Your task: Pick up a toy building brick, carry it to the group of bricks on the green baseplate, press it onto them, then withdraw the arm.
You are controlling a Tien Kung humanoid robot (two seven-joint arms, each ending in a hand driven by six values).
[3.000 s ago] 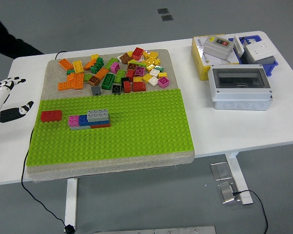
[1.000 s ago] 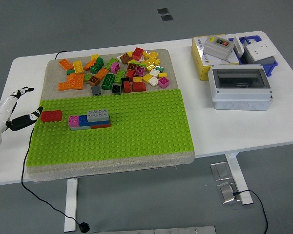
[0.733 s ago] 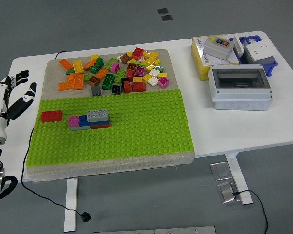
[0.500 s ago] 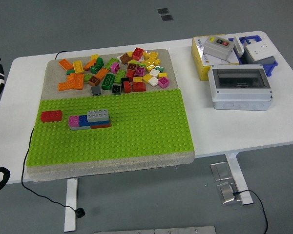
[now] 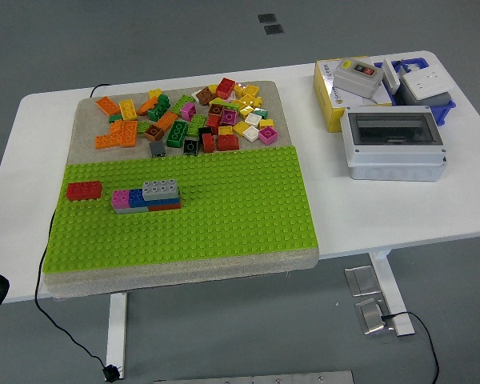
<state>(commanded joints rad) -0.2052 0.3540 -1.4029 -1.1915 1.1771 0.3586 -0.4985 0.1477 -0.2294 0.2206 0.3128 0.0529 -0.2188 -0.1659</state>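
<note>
We have no hand over the table

The small stacked group of grey, pink and blue bricks (image 5: 146, 196) sits on the studded green baseplate (image 5: 224, 216); loose multicoloured plastic bricks (image 5: 188, 120) wait behind; finger state unseen.

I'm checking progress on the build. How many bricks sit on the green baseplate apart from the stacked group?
1: a red brick near the green baseplate's far-left corner, just left of the stacked group.

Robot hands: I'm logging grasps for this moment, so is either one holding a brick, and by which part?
Nothing is held. Neither hand shows in the head view; the red rectangular brick sits untouched on the green studded baseplate.
</note>
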